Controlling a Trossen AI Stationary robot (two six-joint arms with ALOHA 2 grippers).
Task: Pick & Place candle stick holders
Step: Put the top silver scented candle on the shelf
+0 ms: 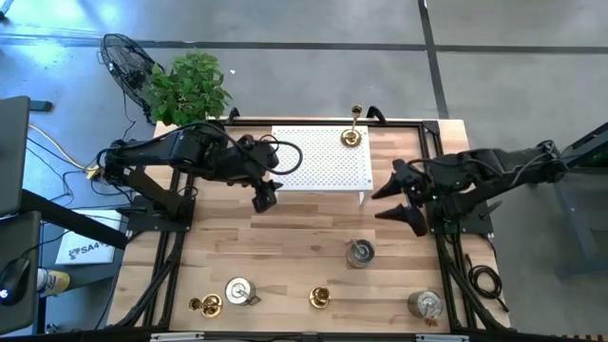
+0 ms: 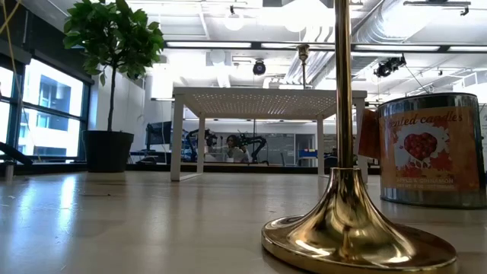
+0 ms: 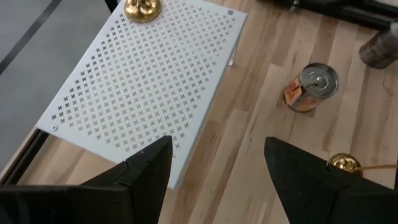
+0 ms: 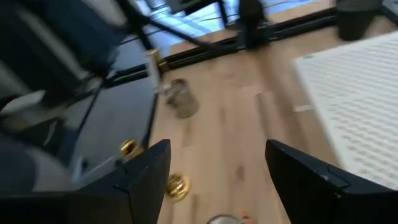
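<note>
One gold candle stick holder (image 1: 351, 136) stands by its round base on the white perforated stand (image 1: 323, 161) at the table's far side; it also shows in the left wrist view (image 3: 142, 9). Two more gold ones (image 1: 206, 305) (image 1: 320, 297) stand near the table's near edge. Three squat silver-grey tins (image 1: 360, 253) (image 1: 240, 291) (image 1: 427, 304) stand on the wood. My left gripper (image 1: 263, 200) is open and empty at the stand's near left corner (image 3: 217, 155). My right gripper (image 1: 382, 205) is open and empty just right of the stand (image 4: 217, 155).
A potted plant (image 1: 188, 85) stands at the table's far left corner. In the low view a gold holder (image 2: 358, 221) and a labelled tin (image 2: 430, 148) stand close in front. One tin stands between the stand and the near row.
</note>
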